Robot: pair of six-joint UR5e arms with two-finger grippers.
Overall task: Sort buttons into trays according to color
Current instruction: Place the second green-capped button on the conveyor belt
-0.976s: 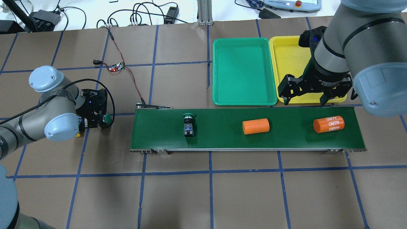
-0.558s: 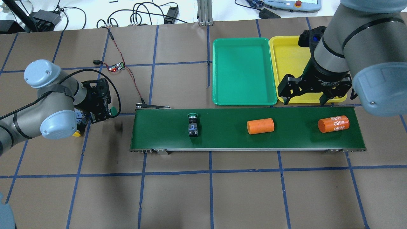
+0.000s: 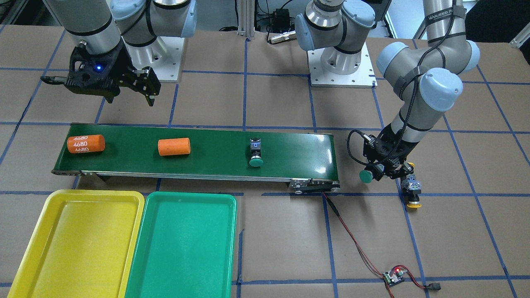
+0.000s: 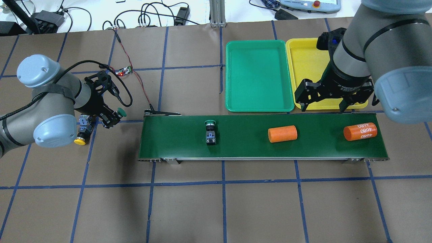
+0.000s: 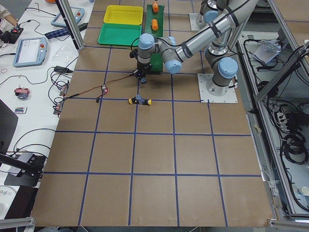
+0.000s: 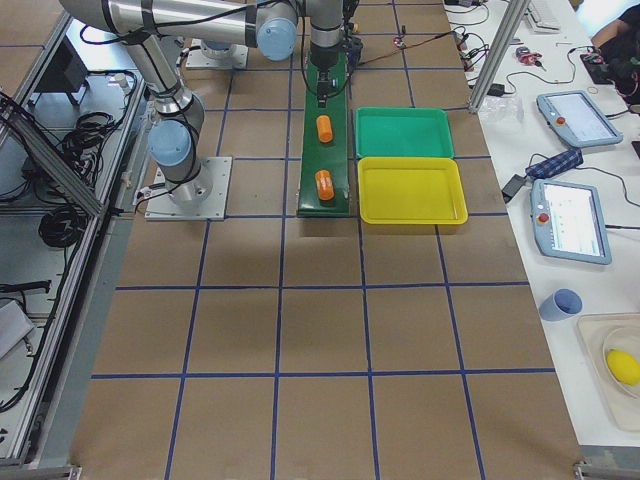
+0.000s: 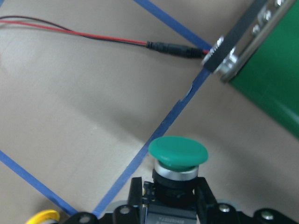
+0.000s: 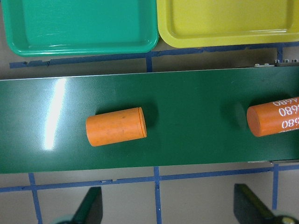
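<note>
My left gripper point(image 4: 111, 118) is shut on a green-capped button point(image 4: 120, 112), held just above the table off the belt's left end; in the left wrist view the green cap point(image 7: 177, 153) sticks out past the fingers. A yellow-capped button point(image 4: 82, 133) lies on the table beside that gripper. Another green-capped button point(image 4: 210, 131) lies on the conveyor belt point(image 4: 243, 145). My right gripper point(image 4: 322, 107) hangs open over the belt's far edge, by the yellow tray point(image 4: 303, 64). The green tray point(image 4: 258, 76) sits beside it. Both trays hold nothing.
Two orange cylinders ride the belt, one plain point(image 4: 282, 134) and one marked 4680 point(image 4: 360, 131) near the right end. A small circuit board point(image 4: 123, 71) with a red-black wire point(image 4: 140, 86) runs to the belt's left end. Blue tape lines grid the brown table.
My left gripper rose and swung away from the yellow button with the green button in it, toward the belt's left end. The belt's button and both cylinders drifted right. The right arm stayed still.
</note>
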